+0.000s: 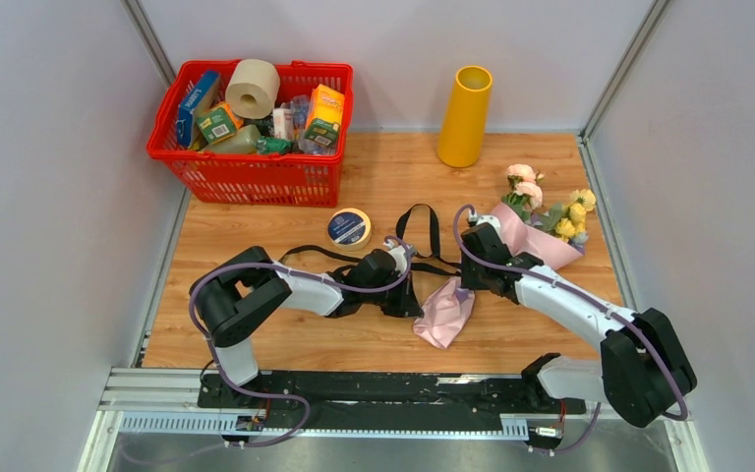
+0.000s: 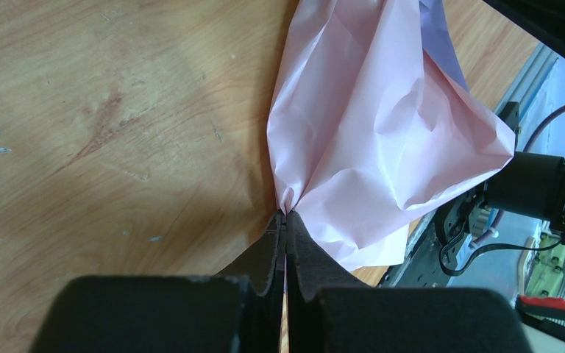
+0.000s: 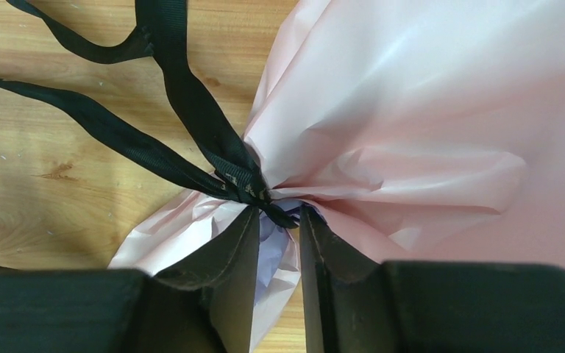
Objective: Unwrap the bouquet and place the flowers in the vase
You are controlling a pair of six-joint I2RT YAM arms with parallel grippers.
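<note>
The bouquet lies on its side at the right of the table in lilac-pink paper. Its flowers, pink and yellow blooms, poke out toward the back right. The black ribbon is still knotted at the neck, with its ends trailing left. My right gripper is closing on the bouquet's crumpled neck, just below the knot. My left gripper is shut on the edge of the paper's loose tail, which spreads toward the front. The yellow vase stands upright at the back.
A red basket full of groceries, with a beige paper roll on top, stands at the back left. A small round tape roll lies between the basket and my left arm. Grey walls close in both sides.
</note>
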